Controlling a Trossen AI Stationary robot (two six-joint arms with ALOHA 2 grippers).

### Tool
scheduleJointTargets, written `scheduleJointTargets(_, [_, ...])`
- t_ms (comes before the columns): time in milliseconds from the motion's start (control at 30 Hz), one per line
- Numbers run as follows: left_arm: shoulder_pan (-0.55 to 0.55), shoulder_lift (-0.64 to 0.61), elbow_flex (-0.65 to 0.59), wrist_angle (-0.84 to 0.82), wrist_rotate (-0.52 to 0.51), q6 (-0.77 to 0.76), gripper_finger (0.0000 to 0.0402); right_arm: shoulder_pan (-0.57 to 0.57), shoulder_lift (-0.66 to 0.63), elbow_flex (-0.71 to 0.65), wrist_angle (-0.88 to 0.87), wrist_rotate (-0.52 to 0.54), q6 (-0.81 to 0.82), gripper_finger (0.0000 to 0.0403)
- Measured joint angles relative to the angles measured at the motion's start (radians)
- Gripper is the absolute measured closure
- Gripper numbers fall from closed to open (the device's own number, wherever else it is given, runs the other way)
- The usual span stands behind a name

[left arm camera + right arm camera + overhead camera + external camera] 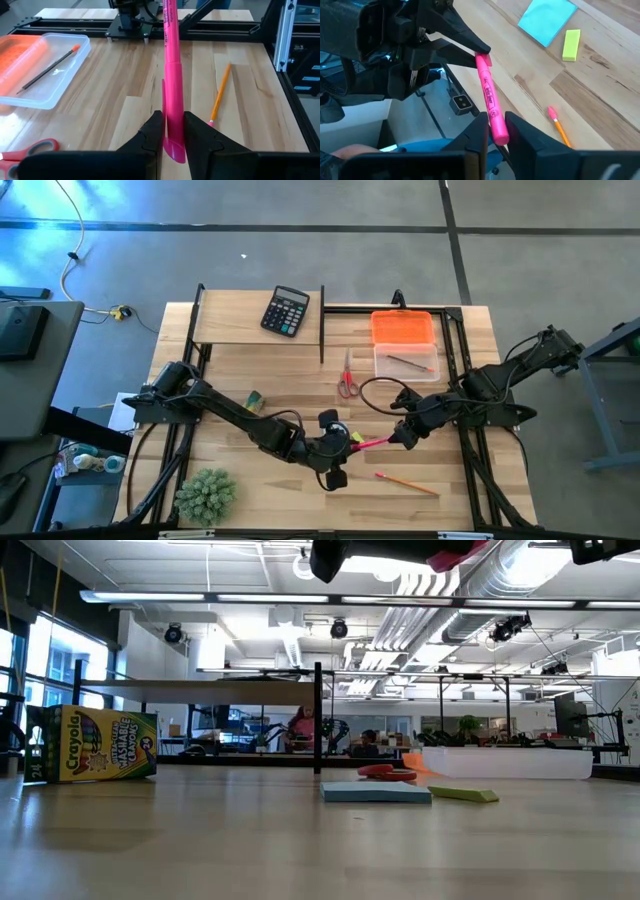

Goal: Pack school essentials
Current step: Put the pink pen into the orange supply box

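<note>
A pink pen [370, 443] hangs in the air over the middle of the table's near half, stretched between my two grippers. My left gripper [173, 120] is shut on its clip end and my right gripper [496, 125] on its other end. A clear box [405, 362] at the far right holds one pencil [47, 69], with its orange lid [402, 327] beside it. Red-handled scissors [347, 377] lie left of the box. A second pencil [407, 482] lies near the front edge. A blue note pad [547, 20] and a yellow block [571, 44] lie flat on the table. My left gripper pinches the pen's clip end [174, 137] between its two fingers, coming from the table's left. The pen runs straight on ahead of the fingers, clear of the table. My right gripper has the pen's other end [498, 132] between its two fingers, coming from the table's right, slanting down. The pen runs on ahead of these fingers toward the left gripper, lifted clear.
A black calculator [285, 311] sits on the raised shelf at the far left. A spiky green plant [205, 495] stands at the near left corner. A crayon box [95, 743] stands on the left side. Black frame rails run along the table's left and right edges.
</note>
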Motion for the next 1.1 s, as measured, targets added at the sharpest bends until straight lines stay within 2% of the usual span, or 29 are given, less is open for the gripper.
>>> scheduleJointTargets(233, [0.000,0.000,0.000,-0.002,-0.006,0.017,0.0353,0.000,0.000,0.000,0.005,0.000,0.000,0.0377])
scheduleJointTargets(467, [0.000,0.000,0.000,-0.002,-0.007,0.028,0.0326,0.000,0.000,0.000,0.003,0.000,0.000,0.0379])
scheduleJointTargets(700, [0.000,0.000,0.000,0.002,0.055,0.066,0.0300,0.000,0.000,0.000,-0.026,0.000,0.000,0.0380])
scheduleJointTargets(833, [0.000,0.000,0.000,0.001,0.068,0.104,0.0277,0.000,0.000,0.000,-0.048,0.000,0.000,0.0380])
scheduleJointTargets(1100, [0.004,-0.001,0.000,-0.006,0.070,0.086,0.0208,0.000,0.000,0.000,-0.148,0.003,0.019,0.0381])
